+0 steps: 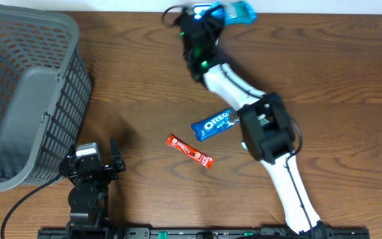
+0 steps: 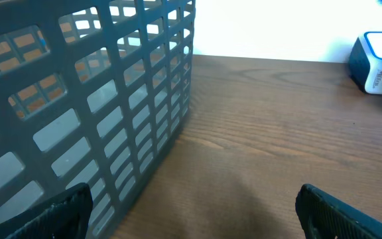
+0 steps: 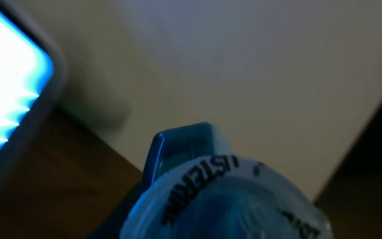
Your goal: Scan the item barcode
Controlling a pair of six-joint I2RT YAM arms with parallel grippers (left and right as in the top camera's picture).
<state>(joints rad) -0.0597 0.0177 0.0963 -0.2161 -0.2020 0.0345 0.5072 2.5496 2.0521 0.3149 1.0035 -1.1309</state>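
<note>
My right gripper (image 1: 221,14) reaches to the table's far edge, shut on a light-blue Listerine pack (image 1: 237,11). In the right wrist view the Listerine pack (image 3: 224,192) fills the lower middle and hides the fingers. The barcode scanner (image 3: 5,86) glows blue-white at that view's left, close beside the pack. The left wrist view shows the scanner (image 2: 377,63) as a white box with a dark side and a blue-rimmed top. From overhead the scanner (image 1: 211,8) is partly hidden by the arm. My left gripper (image 1: 95,162) rests near the front edge, open and empty, its fingertips (image 2: 340,212) wide apart.
A grey mesh basket (image 1: 25,93) fills the left side, its wall (image 2: 98,113) just left of my left gripper. A blue Oreo pack (image 1: 214,124) and a red snack bar (image 1: 190,151) lie mid-table beside the right arm's elbow (image 1: 267,129).
</note>
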